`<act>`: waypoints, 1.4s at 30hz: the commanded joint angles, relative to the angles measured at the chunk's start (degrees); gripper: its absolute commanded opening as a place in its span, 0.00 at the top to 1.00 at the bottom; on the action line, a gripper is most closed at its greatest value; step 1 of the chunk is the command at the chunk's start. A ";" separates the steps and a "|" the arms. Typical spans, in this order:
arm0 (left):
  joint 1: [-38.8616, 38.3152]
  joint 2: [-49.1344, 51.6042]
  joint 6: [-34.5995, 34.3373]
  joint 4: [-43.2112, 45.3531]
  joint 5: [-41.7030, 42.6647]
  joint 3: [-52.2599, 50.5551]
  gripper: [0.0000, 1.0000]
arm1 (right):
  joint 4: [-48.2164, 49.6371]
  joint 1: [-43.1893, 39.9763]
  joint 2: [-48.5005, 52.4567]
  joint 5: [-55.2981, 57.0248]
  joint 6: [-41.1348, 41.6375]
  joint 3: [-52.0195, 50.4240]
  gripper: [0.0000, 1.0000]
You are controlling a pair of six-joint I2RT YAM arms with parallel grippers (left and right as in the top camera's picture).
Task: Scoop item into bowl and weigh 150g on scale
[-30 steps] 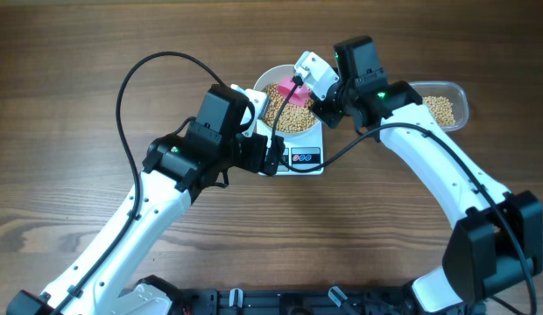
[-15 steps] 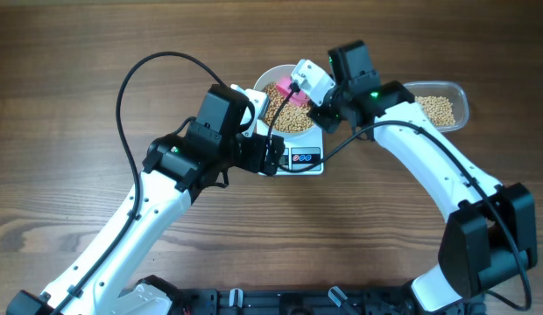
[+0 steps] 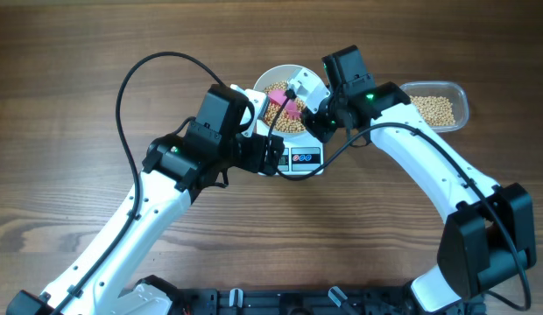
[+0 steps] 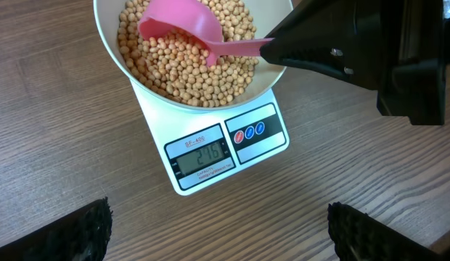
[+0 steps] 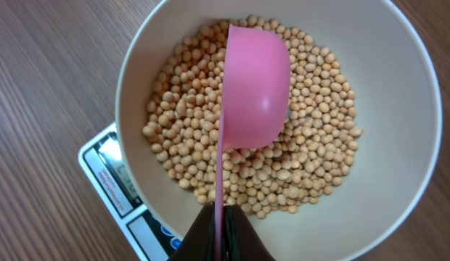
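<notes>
The bowl (image 3: pixel 270 73) sits on the scale (image 3: pixel 305 158) near the middle of the table (image 3: pixel 70 61). It covers most of the platform. Only the near strip with the display and buttons shows, and the display seems to read 216. The beans (image 5: pixel 305 167) fill the bowl's bottom, well below the rim, leaving a wide band of bare white wall above them.

The right gripper (image 5: pixel 220 217) reaches over the bowl's near-right rim, its fingers pinched tight on the thin handle of a pink scoop (image 5: pixel 254 87). The scoop's head lies on the beans near the middle of the bowl, its smooth back toward the wrist camera. I cannot tell whether it holds anything.

The left gripper (image 3: pixel 273 156) hangs just beside the scale's near-left corner, with its fingers (image 4: pixel 80 232) spread wide and nothing between them but bare wood. It crowds that side of the scale.

A clear tub (image 3: pixel 461 98) with more beans lies to the right of the bowl, apart from it. The right arm's forearm crosses in front of the gap between them, and its cable (image 3: pixel 342 150) droops close to the scale's near-right corner.

A black cable loop (image 3: pixel 123 96) arches over the left arm. Beyond it, the left and far parts of the table show open wood, as does the near middle strip between the two arms.
</notes>
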 commanded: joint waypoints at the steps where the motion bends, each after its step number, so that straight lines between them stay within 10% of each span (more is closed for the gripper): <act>1: 0.42 -0.20 -0.31 0.15 -0.33 0.85 0.00 | -0.07 0.57 0.96 -4.66 6.69 0.70 0.96; 20: 0.42 -0.20 -0.31 0.15 -0.35 0.85 0.00 | 1.46 -1.73 0.96 -11.54 32.28 0.70 0.96; 42: 0.42 -0.20 -0.31 0.15 -0.35 0.85 0.00 | 9.27 -14.21 0.92 -26.73 42.99 0.70 0.96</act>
